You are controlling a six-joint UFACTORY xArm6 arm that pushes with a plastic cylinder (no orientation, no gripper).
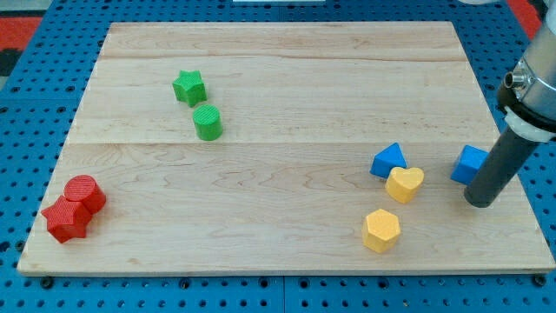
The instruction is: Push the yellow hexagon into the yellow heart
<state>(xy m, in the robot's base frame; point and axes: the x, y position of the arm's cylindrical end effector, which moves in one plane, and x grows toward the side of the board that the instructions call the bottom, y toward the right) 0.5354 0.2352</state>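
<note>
Yellow hexagon (381,230) lies flat just below yellow heart (405,183), apart

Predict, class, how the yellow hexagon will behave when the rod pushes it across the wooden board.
The yellow hexagon lies flat and squat, so it should slide, not roll or tip. Its angled sides may make it turn under an off-centre push. The yellow heart lies close above it, apart; my tip stands to their right.
</note>
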